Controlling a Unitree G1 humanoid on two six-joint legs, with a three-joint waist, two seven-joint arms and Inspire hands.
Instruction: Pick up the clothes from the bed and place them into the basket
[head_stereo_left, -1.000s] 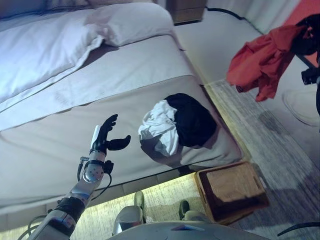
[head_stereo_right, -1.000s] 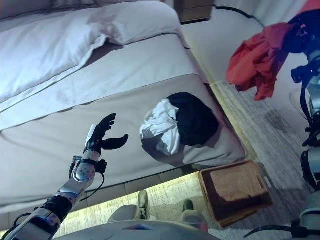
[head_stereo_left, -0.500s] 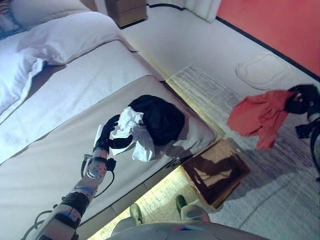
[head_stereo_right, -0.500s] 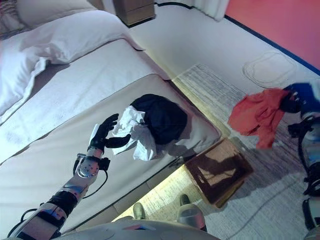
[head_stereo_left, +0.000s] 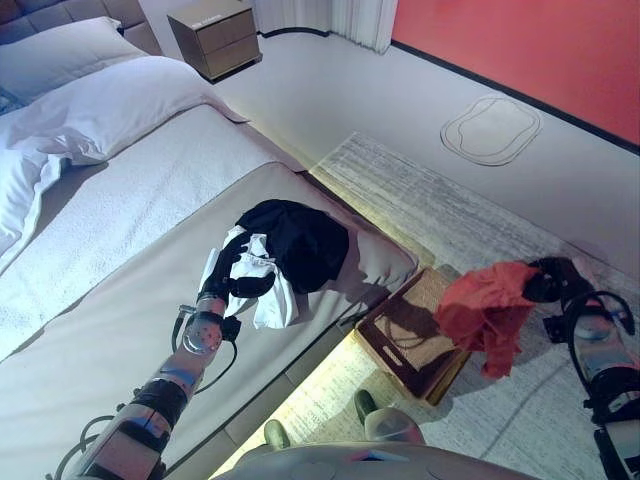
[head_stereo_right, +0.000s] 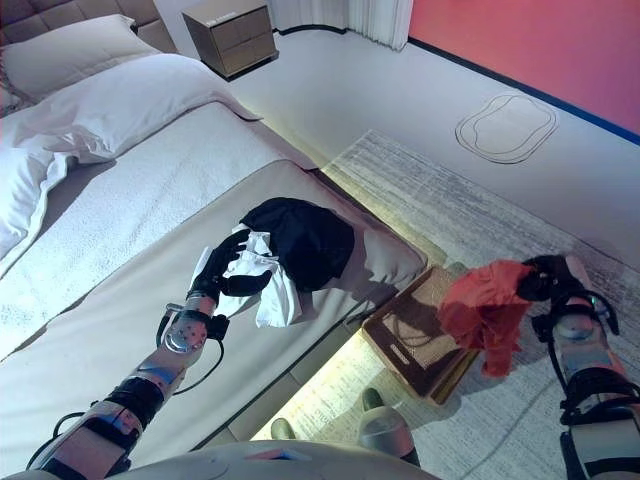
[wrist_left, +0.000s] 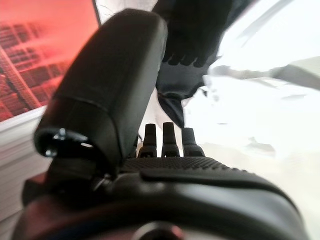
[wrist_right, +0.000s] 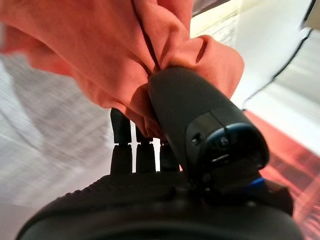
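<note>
Right hand (head_stereo_right: 545, 280) pinched the red garment (head_stereo_right: 483, 308) beside the basket (head_stereo_right: 415, 335), undropped; left hand (head_stereo_right: 222, 275), seemingly open, hovered over the remaining clothes (head_stereo_right: 285, 245) on the bed (head_stereo_right: 110, 310).

Both eye views look steeply down from the head and share the bed's (head_stereo_left: 120, 300) foot corner, the rug (head_stereo_left: 480, 230) and the basket (head_stereo_left: 405, 335), from slightly offset spots. The left wrist view looks very closely along the left hand (wrist_left: 150, 145) at the bed's clothes (wrist_left: 195, 35). The right wrist view faces the red cloth (wrist_right: 100, 50).
</note>
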